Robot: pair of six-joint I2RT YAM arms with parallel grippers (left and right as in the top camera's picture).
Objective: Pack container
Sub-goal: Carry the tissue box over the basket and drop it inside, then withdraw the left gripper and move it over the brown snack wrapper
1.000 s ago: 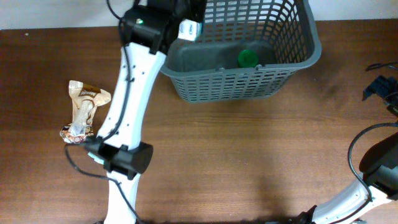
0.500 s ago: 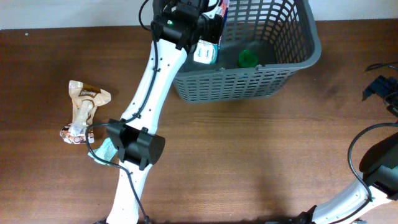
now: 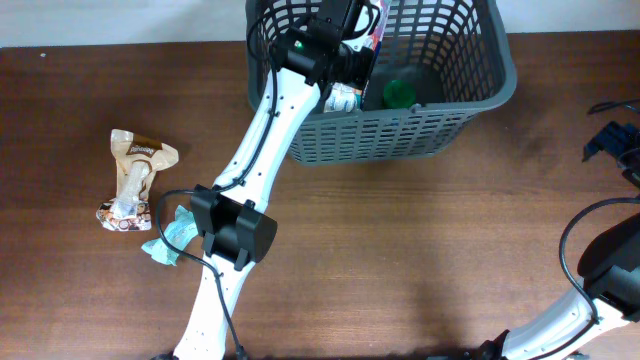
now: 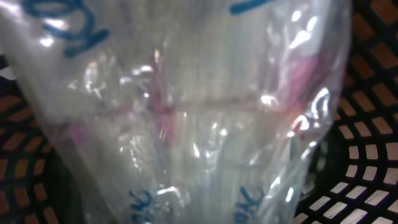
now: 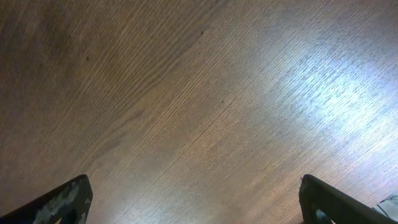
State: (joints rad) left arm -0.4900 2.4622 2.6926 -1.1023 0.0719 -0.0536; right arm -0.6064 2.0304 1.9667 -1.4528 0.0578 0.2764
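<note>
Left claw (image 3: 348, 72), gripping a clear packet (image 4: 186, 112), inside the basket (image 3: 380, 135)'s left half; right claw (image 5: 199, 199) wide above the bench (image 3: 400, 250).

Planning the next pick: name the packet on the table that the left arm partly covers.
The small teal packet, tucked partly under the left arm's black elbow joint. The larger brown-and-white pouch lies farther left, fully in view.

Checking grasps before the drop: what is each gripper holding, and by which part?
Left gripper: a clear, blue-printed packet, over the container; the grip point is hidden. Right gripper: nothing, open above the table.
</note>
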